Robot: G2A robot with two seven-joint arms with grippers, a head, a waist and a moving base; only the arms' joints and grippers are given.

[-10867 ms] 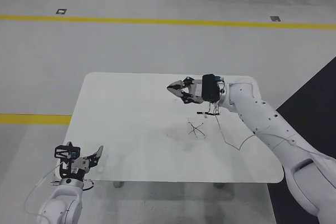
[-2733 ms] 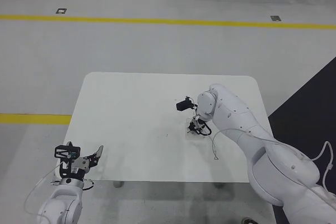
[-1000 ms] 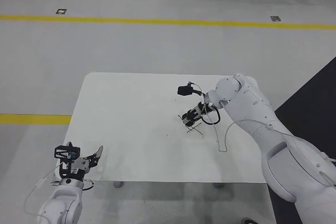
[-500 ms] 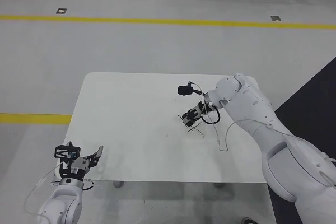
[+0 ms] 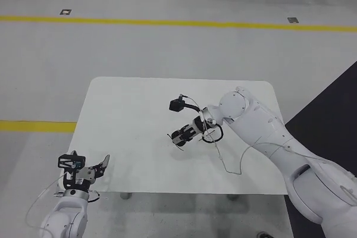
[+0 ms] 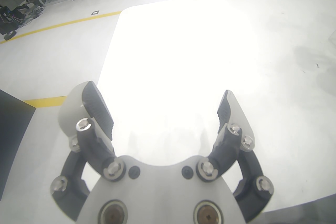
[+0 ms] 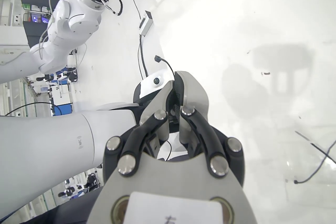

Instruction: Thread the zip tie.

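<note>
Overhead, two wrist cameras (common table [image 5: 125, 119])

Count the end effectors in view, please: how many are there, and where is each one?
2. The left end effector, open, is beside the near left corner of the table. The right end effector, shut, is above the table's middle. None seems hidden.

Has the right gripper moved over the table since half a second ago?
Yes. In the top view the right gripper has shifted away from the table's right edge, toward its middle and slightly nearer the front edge.
</note>
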